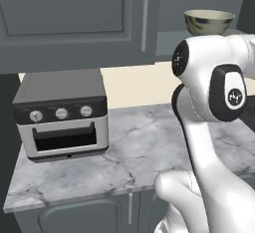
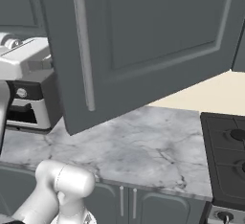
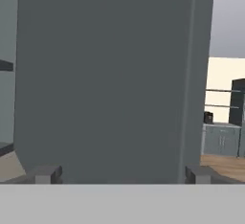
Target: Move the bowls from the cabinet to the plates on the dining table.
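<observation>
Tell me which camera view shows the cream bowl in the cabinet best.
The left base view: the cream bowl sits on the cabinet shelf, behind the arm. In the right base view the open cabinet door fills that area; the hand view faces the door closely.

One cream-beige bowl [image 1: 209,22] stands up in the cabinet at the far right. One toaster oven [image 1: 61,115] sits at the left of the marble tabletop [image 1: 144,147], and it carries three round knobs [image 1: 61,113] in a row across its front. One open cabinet door [image 2: 143,41] hangs over the tabletop, bearing one long silver bar handle [image 2: 83,53]. One black stovetop [image 2: 225,156] lies at the right end. Two short handles [image 2: 128,202] show on the doors below the tabletop.
</observation>
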Tool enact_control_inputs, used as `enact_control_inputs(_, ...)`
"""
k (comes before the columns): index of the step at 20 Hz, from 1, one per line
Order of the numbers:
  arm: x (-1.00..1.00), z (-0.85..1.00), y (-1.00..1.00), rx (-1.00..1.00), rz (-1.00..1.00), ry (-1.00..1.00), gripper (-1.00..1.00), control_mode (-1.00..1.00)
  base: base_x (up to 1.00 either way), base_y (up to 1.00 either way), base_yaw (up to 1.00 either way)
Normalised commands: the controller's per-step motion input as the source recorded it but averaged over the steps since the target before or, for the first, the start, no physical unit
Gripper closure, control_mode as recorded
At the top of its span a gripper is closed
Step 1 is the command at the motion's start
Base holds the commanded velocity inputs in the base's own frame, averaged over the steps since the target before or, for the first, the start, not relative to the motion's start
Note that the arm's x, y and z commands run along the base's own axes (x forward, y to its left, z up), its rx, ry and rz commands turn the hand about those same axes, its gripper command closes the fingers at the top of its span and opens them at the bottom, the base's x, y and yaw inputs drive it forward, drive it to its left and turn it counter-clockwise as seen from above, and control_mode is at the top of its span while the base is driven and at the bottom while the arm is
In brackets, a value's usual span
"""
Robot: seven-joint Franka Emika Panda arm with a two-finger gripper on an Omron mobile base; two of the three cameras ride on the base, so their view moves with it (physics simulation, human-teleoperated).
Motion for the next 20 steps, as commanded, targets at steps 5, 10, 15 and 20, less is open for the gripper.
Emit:
enact_control_inputs(5, 0.01, 0.00, -0.84, 0.08, 0.00, 0.02, -1.00, -1.00, 0.00, 0.00, 0.00)
enact_control_inputs(10, 0.08, 0.00, -0.82, 0.05, -0.03, 0.00, -1.00, -1.00, 0.00, 0.00, 0.00)
enact_control_inputs(15, 0.11, -0.08, -0.78, 0.01, -0.05, 0.00, -1.00, -1.00, 0.00, 0.00, 0.00)
enact_control_inputs(20, 0.30, -0.23, -0.65, 0.00, -0.01, 0.00, -1.00, -1.00, 0.00, 0.00, 0.00)
